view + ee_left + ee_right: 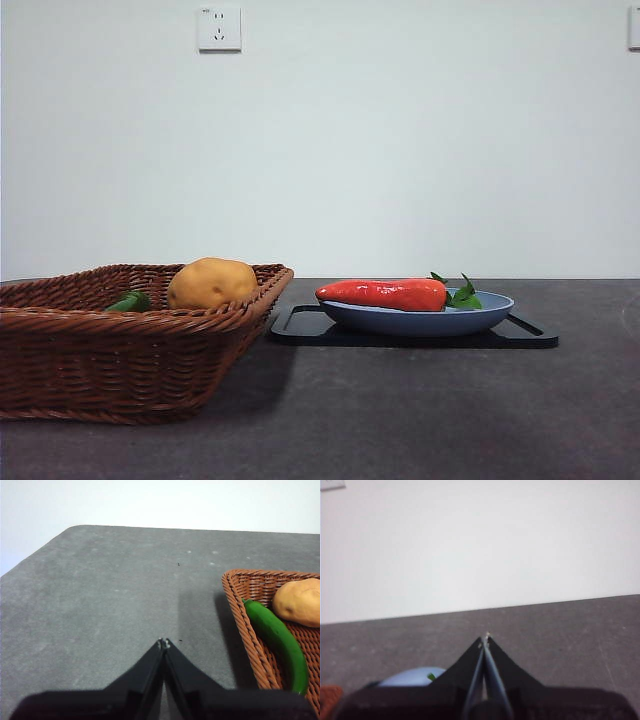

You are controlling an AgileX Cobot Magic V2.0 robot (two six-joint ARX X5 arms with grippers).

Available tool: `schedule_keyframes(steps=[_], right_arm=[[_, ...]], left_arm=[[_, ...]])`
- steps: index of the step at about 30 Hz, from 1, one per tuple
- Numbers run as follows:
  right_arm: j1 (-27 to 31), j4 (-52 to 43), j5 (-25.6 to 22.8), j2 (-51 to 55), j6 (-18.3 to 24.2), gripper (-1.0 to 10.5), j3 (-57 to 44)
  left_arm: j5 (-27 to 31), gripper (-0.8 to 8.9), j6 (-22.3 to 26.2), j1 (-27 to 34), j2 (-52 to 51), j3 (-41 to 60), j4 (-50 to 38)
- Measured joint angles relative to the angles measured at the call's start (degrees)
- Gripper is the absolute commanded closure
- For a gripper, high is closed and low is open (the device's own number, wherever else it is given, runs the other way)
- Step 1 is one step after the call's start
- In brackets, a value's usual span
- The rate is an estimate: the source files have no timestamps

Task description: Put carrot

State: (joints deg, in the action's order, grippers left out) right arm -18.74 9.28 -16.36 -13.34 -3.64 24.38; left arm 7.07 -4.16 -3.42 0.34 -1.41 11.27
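1. Front view: the carrot (382, 294) lies on its side in a shallow blue plate (420, 319), its tapered tip toward the wicker basket (120, 350) and its green leaves (460, 293) at the far end of the plate. The plate sits on a flat black tray (530, 336) on the dark grey table (400, 420). Just beside the tray stands the basket, holding a yellow-brown potato (211, 283) and a green vegetable (130, 301) of which only a little shows over the rim. A white wall socket (219, 28) is mounted on the wall behind. No arm or gripper appears in this view.

2. Left wrist view: the left gripper (164, 643) hangs above bare tabletop with its two black jaws pressed together tip to tip, clenched on nothing. Off to one side of the gripper, well clear of its tips, is the basket's corner (235, 610), with the long green vegetable (277, 640) lying along its inner wall and the potato (300, 602) beside it. The carrot is not seen here.

3. Right wrist view: the right gripper (485, 639) is likewise closed, jaws meeting at the tips and empty, pointing across the table toward the pale wall. Close beside the gripper's body, behind the tips, a part of the blue plate (407, 677) shows with a speck of green leaf (431, 677); an orange-red patch (329, 696) at the picture's corner is too blurred to identify.
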Motion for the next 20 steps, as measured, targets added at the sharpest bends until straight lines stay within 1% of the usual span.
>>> schedule_keyframes(steps=[3, 7, 9, 12, 20], right_arm=[[7.69, 0.09, 9.03, 3.50, 1.42, 9.4, -5.55], [16.26, 0.24, 19.61, 7.02, 2.49, 9.4, -11.72], [18.99, -0.39, 22.62, 8.00, 2.84, 9.4, -14.29], [21.00, -0.81, 23.76, 9.03, 3.08, 9.4, -17.90], [21.05, -0.70, 23.85, 11.85, 3.65, 9.4, -23.52]], left_arm=[[0.00, 8.05, 0.00, 0.00, 0.00, 0.00, -0.02], [0.00, 8.05, 0.00, 0.00, 0.00, 0.00, 0.00], [0.00, 8.05, 0.00, 0.00, 0.00, 0.00, 0.00], [0.00, 8.05, -0.02, 0.00, 0.00, 0.00, -0.02], [0.00, 8.05, -0.02, 0.00, 0.00, 0.00, -0.02]])
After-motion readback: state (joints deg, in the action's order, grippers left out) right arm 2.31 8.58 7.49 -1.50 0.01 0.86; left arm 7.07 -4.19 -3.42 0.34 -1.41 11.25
